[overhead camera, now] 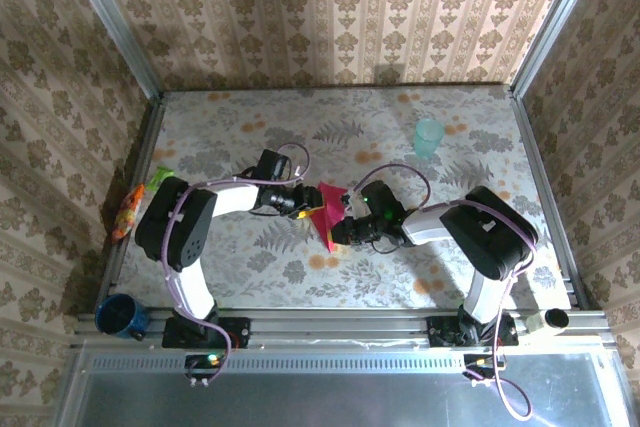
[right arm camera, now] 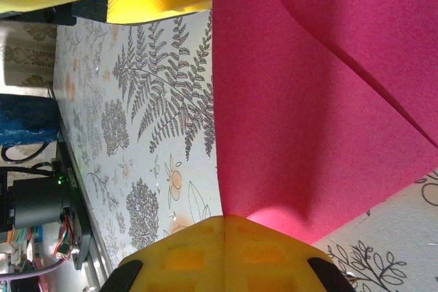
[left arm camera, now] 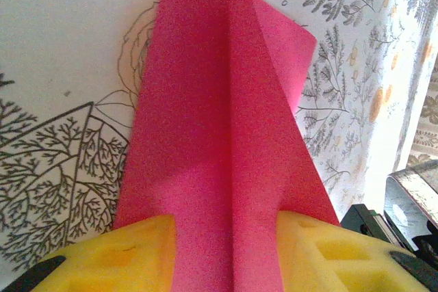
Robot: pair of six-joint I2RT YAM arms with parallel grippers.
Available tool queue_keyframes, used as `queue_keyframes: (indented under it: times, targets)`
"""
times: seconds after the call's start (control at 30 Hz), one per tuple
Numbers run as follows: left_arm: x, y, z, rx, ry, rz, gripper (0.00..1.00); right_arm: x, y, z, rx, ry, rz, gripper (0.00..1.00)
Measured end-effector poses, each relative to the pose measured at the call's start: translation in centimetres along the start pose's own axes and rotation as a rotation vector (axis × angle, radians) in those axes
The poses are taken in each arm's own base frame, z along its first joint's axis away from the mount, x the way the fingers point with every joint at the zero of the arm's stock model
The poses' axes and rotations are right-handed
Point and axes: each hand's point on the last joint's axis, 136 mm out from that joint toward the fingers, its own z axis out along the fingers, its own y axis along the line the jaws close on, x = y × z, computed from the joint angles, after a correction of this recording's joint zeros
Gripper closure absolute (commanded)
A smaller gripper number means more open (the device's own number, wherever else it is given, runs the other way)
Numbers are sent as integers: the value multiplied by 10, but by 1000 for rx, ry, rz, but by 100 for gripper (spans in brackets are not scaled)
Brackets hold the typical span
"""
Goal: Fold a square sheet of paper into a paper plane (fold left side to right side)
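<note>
Magenta paper plane (overhead camera: 326,210) pinched by right tool (right arm camera: 224,222), straddled by left tool (left arm camera: 226,230).

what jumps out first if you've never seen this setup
The bright magenta paper, partly folded with a raised crease, lies midway across the floral table. The left gripper has its yellow fingers apart astride that crease, while the right gripper, closed, meets the paper's edge from the opposite side. A pale teal cup stands at the far right.
</note>
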Motion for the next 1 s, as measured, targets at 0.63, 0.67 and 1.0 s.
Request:
queue_keyframes:
  times: [0.63, 0.67, 1.0]
  targets:
    - [-3, -2, 3, 3, -5, 11, 57, 5, -11, -3, 3, -11, 11, 100]
    - [-4, -4, 2, 11, -8, 14, 57, 5, -12, -4, 1, -15, 11, 100]
    - [-20, -38, -27, 86, -108, 65, 58, 4, -12, -15, -58, -67, 8, 100]
